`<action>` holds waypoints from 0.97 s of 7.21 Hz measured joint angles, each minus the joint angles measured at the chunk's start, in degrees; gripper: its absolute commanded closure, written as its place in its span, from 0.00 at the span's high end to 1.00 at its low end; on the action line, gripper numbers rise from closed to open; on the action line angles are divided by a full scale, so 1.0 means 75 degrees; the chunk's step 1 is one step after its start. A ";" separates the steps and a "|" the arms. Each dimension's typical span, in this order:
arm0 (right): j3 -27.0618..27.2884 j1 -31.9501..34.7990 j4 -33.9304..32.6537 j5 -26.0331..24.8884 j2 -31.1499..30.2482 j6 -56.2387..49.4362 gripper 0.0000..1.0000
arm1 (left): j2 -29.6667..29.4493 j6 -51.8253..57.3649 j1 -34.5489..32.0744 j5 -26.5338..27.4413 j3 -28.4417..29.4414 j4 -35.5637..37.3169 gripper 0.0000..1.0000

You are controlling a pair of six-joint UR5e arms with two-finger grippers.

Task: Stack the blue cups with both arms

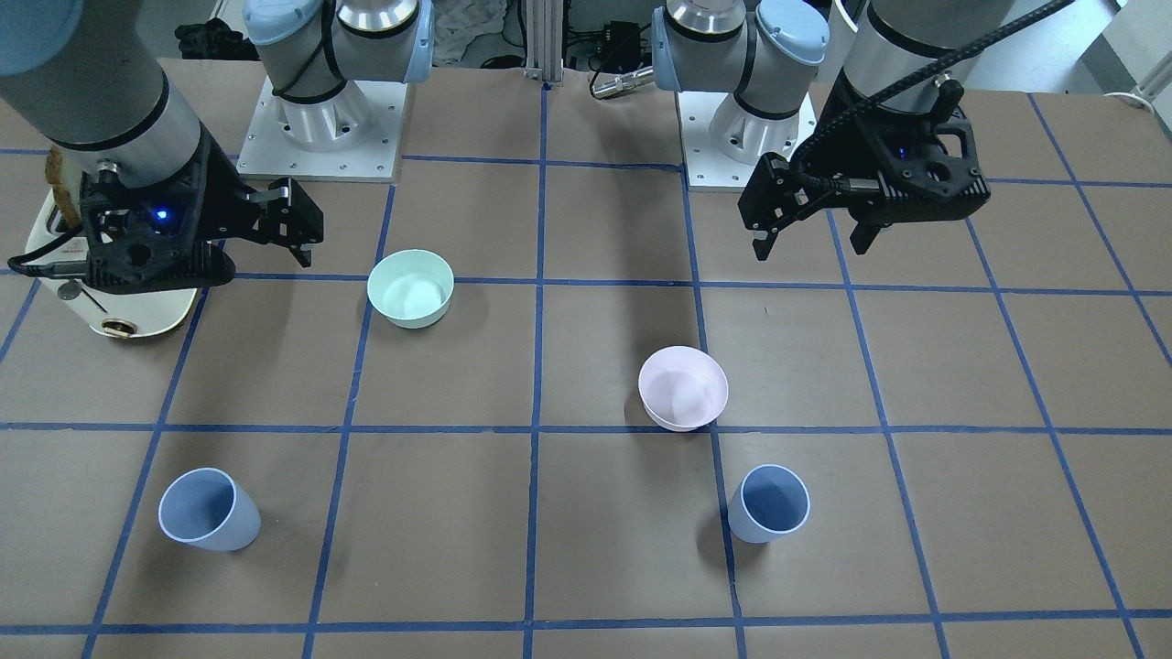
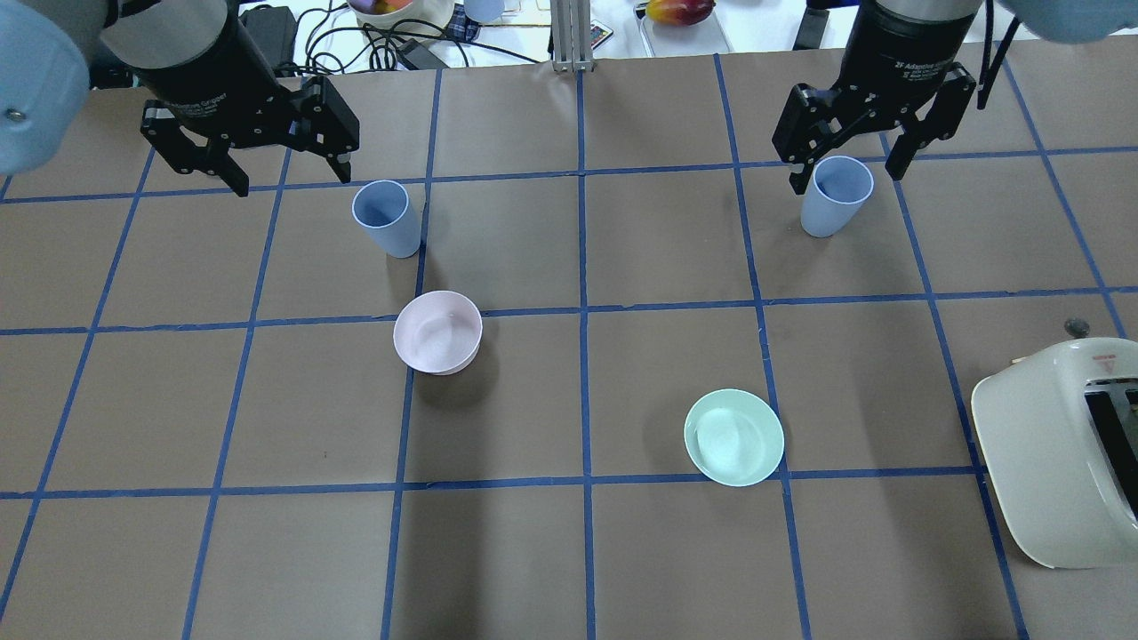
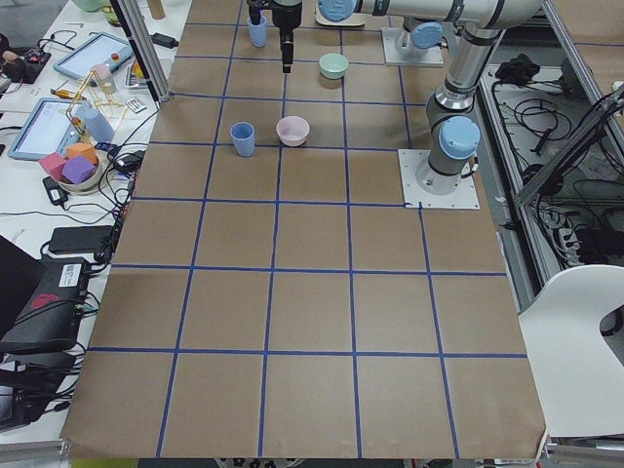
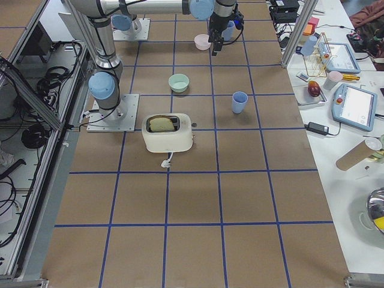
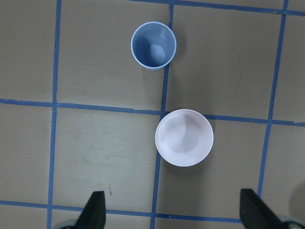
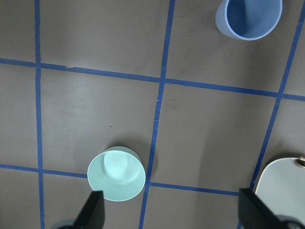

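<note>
Hovering high, the left gripper (image 2: 292,178) and right gripper (image 2: 845,181) gaped wide, empty. The left cup (image 2: 387,218) and right cup (image 2: 834,209) stood upright, well apart, on the table's far side. They looked light, thin, probably slick; a gentle pinch near the rim seemed safest.

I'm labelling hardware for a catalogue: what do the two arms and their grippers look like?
The left arm and right arm are grey metal tubes with light-blue joint caps. The left gripper and right gripper are black, two-fingered, white-lettered; a black braided cable feeds the left.
</note>
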 measured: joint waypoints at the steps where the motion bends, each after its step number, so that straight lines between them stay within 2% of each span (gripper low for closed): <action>1: 0.0198 0.0003 -0.0160 -0.0005 -0.0098 0.0018 1.00 | 0.0010 0.0000 0.0000 0.0006 -0.0004 0.0000 1.00; 3: 0.0640 0.0007 -0.0590 -0.0083 -0.0393 0.0035 1.00 | 0.0038 0.0000 0.0000 0.0016 -0.0007 0.0000 1.00; 7: 0.0270 0.0007 -0.0493 -0.0049 -0.0406 0.0051 1.00 | 0.0067 0.0000 0.0000 0.0065 0.0051 -0.0094 1.00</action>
